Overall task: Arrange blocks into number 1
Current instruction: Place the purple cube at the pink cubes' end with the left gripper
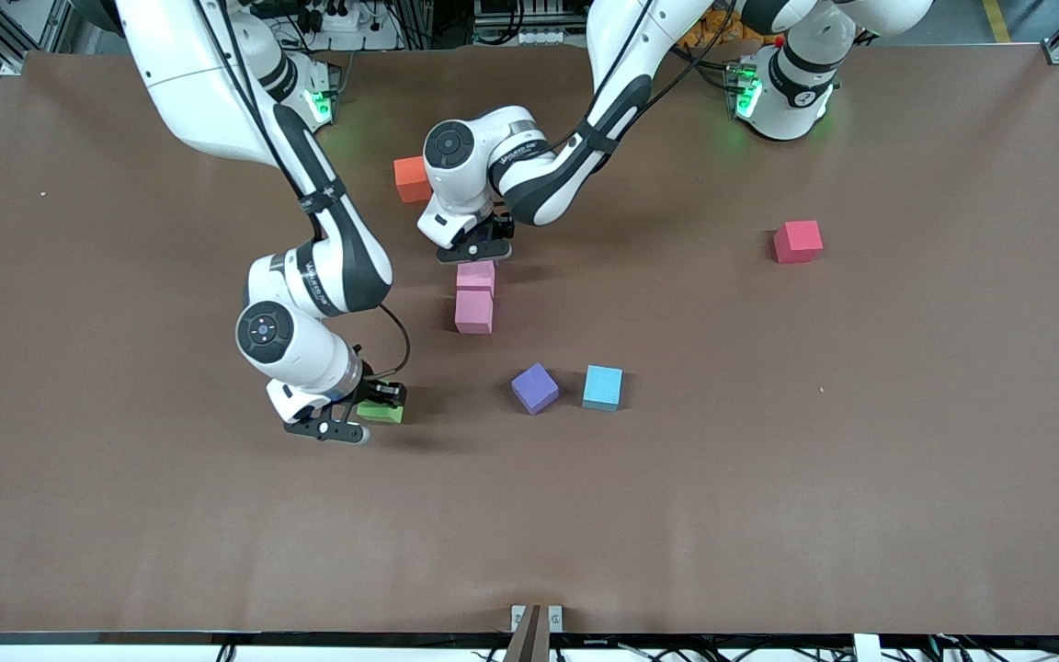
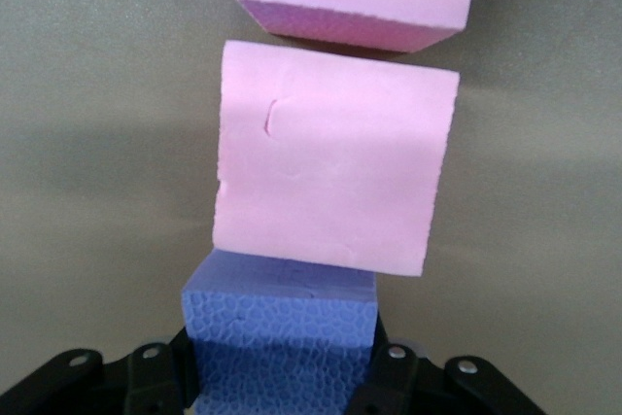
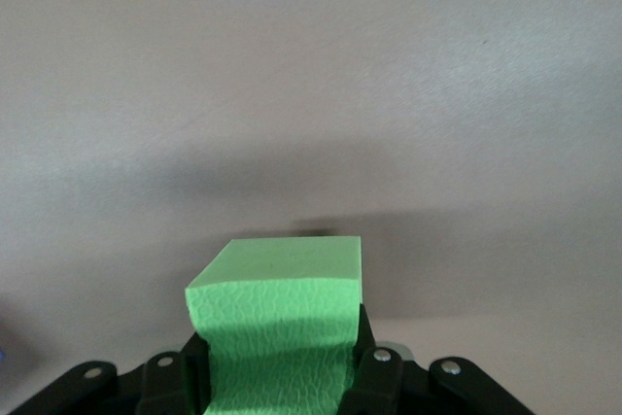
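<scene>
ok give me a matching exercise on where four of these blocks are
Blocks:
1 green block
2 bluish block
3 red block
4 orange block

Places:
a farthest from the front camera
b in the left gripper, by the pink blocks
c in the right gripper
d alone, toward the left arm's end of the table

Pairs: 1-c, 2-b, 3-d, 4-a

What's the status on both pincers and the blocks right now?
Left pincer shut on blue-purple block, beside the pink blocks. Right pincer shut on green block. Purple, light blue, orange, red loose.
</scene>
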### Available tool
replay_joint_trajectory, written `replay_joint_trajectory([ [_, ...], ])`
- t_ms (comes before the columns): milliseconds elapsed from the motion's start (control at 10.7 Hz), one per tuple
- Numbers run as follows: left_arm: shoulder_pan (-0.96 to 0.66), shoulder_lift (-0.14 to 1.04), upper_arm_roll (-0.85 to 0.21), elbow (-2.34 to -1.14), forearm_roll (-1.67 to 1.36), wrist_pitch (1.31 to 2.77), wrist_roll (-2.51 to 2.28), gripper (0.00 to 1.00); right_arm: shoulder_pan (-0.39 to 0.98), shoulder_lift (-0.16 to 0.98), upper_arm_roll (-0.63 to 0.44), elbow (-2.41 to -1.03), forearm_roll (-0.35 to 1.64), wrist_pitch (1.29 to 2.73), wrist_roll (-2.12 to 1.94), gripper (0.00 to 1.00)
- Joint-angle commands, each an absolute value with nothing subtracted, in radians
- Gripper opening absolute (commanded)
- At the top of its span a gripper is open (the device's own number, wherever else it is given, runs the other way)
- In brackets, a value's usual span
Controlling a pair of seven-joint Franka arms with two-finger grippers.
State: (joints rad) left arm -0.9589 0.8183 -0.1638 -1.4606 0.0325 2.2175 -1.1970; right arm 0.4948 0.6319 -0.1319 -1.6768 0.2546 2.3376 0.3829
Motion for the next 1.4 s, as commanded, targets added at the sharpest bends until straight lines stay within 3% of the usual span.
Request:
replay_joint_trajectory([
  [0,-0.971,0.844,-0.152,-1.422,0.057,2.209,-1.187,0.0,0.529,0.574,-0.13,-1.72,0.27,2.313,0.422,0.44],
  [467,-0.969,0.854,-0.149,-1.404,0.057,2.209,-1.189,0.0,0.529,0.549,-0.13,-1.741,0.27,2.304,0.433,0.44],
  [560,-0.969,0.854,-0.141,-1.405,0.057,2.209,-1.186,0.46,0.516,0.535,-0.13,-1.752,0.27,2.304,0.425,0.44],
  [654,-0.973,0.854,-0.137,-1.407,0.061,2.209,-1.183,0.99,0.5,0.525,-0.13,-1.758,0.27,2.303,0.419,0.44],
  [1307,-1.0,0.825,-0.14,-1.407,0.1,2.174,-1.203,1.0,0.485,0.502,-0.13,-1.786,0.265,2.303,0.414,0.44],
])
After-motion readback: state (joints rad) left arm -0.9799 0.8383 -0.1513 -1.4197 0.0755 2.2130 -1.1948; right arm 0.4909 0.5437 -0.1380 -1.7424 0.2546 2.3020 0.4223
